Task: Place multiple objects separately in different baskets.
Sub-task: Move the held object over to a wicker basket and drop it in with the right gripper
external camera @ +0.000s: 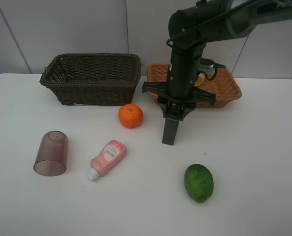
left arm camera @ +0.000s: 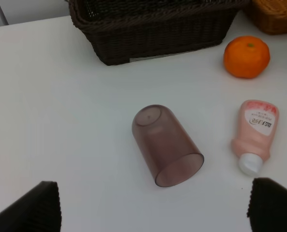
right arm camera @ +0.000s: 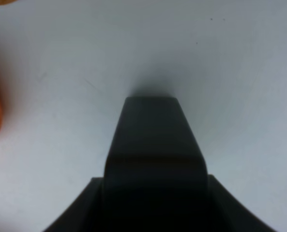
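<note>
On the white table [external camera: 264,162] before a pale wall [external camera: 62,29], the right gripper [external camera: 169,140] points straight down, fingers together, empty; the left gripper [left arm camera: 155,205] gapes wide, empty.

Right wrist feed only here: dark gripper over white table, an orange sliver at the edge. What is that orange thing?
Observer: An orange, on the table beside the right gripper, not touching it.
Operator: Other loose items?
Observer: A green fruit, a pink bottle and a mauve cup lying on its side.
Operator: Where are the baskets?
Observer: At the table's far side: dark basket behind the orange, light basket behind the right arm.
</note>
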